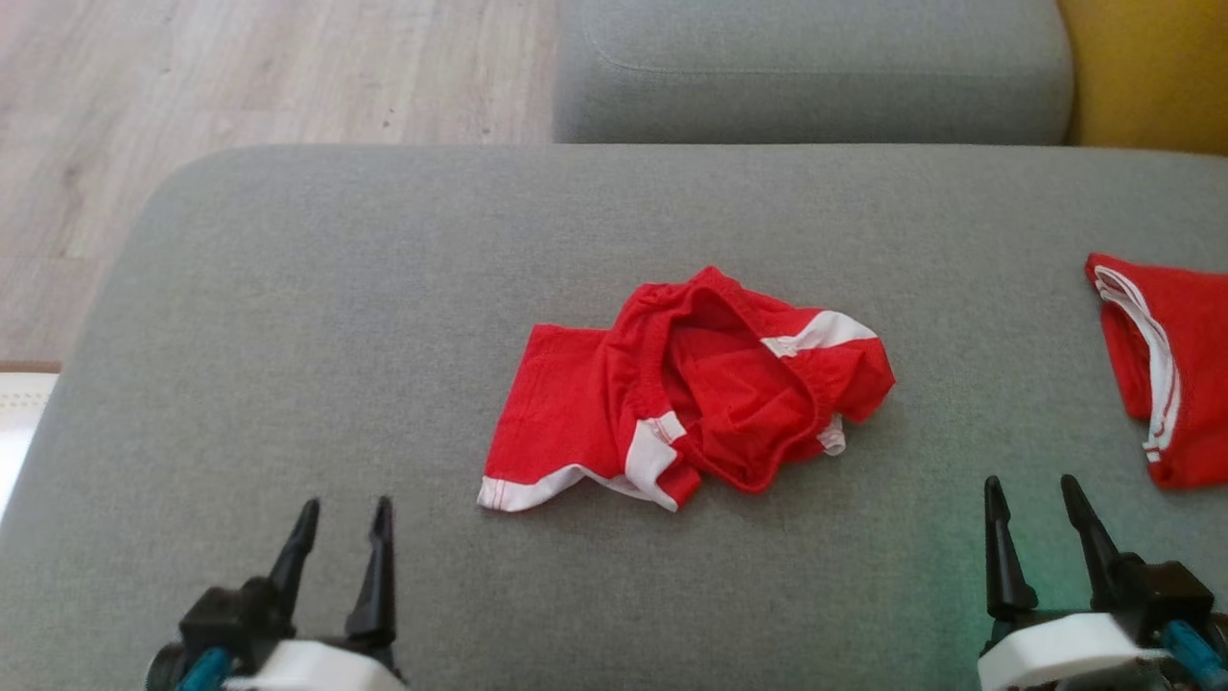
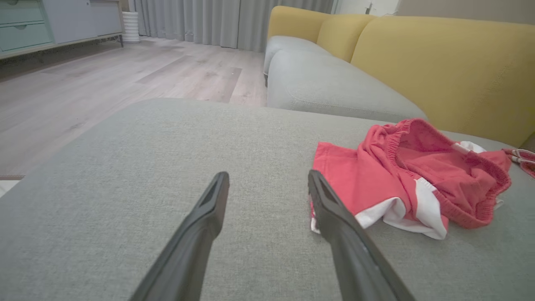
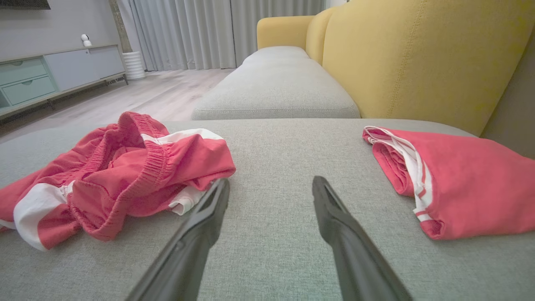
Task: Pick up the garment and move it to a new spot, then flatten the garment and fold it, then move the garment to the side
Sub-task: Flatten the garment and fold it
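Observation:
A crumpled pair of red shorts with white trim (image 1: 691,384) lies in the middle of the grey cushion (image 1: 336,288), waistband gaping upward. My left gripper (image 1: 345,513) hovers open near the front edge, left of the shorts and clear of them. My right gripper (image 1: 1034,491) is open at the front right, also apart from the shorts. The left wrist view has the shorts (image 2: 409,179) just right of my left gripper (image 2: 267,179). In the right wrist view the shorts (image 3: 121,175) lie left of my right gripper (image 3: 271,186).
A second red garment with white stripes (image 1: 1166,365) lies folded at the cushion's right edge, also in the right wrist view as the folded garment (image 3: 455,179). Another grey seat (image 1: 815,67) and a yellow backrest (image 1: 1151,67) lie beyond. Wooden floor (image 1: 240,77) lies at the left.

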Controlling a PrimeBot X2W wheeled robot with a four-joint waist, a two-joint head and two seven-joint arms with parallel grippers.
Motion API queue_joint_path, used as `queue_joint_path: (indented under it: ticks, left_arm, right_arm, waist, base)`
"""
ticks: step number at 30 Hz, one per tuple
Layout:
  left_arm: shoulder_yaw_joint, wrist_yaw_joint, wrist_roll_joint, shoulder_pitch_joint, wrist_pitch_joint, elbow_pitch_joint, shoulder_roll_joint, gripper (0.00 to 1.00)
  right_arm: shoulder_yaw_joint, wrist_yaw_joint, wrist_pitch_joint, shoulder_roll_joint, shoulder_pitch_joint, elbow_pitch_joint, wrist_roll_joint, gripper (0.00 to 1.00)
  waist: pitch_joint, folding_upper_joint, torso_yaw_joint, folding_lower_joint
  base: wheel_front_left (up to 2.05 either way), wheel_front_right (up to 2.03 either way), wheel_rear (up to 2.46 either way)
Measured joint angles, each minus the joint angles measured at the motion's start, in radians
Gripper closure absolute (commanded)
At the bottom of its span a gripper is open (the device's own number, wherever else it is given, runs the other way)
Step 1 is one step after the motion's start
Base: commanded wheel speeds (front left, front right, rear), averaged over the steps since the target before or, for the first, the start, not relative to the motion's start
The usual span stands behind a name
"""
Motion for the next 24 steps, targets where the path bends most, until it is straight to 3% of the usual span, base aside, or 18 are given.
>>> queue_joint_path:
  ticks: [2, 5, 12, 14, 24]
  left_arm:
    - [-0.029, -0.001, -0.018, -0.015, 0.0, -0.004, 0.0, 0.0]
    - [-0.158, 0.012, -0.132, -0.13, 0.0, 0.007, 0.0, 0.0]
    - [-0.43, 0.109, -0.356, -0.43, 0.066, 0.107, -0.006, 0.0]
    - [-0.461, 0.12, -0.399, -0.467, 0.087, 0.115, -0.007, 0.0]
    - [-0.636, 0.296, -0.696, -0.733, 0.225, 0.334, -0.01, 0.0]
  right_arm:
    - [0.001, 0.0, 0.0, 0.0, -0.002, 0.0, 0.0, 0.0]
    - [0.016, 0.0, 0.0, 0.0, -0.015, -0.002, 0.001, 0.0]
    - [0.055, 0.0, 0.0, 0.0, -0.075, -0.018, 0.035, 0.0]
    - [0.064, 0.0, 0.0, 0.0, -0.083, -0.019, 0.042, 0.0]
    - [0.094, 0.0, 0.0, 0.0, -0.145, -0.029, 0.076, 0.0]
  waist:
    - [0.008, 0.0, -0.008, 0.0]
    - [0.027, 0.0, -0.035, 0.0]
    - [0.069, 0.0, -0.115, 0.0]
    - [0.077, 0.0, -0.128, 0.0]
    - [0.183, 0.0, -0.251, 0.0002]
  base:
    - [0.0, 0.0, 0.0]
    - [0.0, 0.0, 0.0]
    - [0.0, 0.0, 0.0]
    - [0.0, 0.0, 0.0]
    - [0.0, 0.0, 0.0]
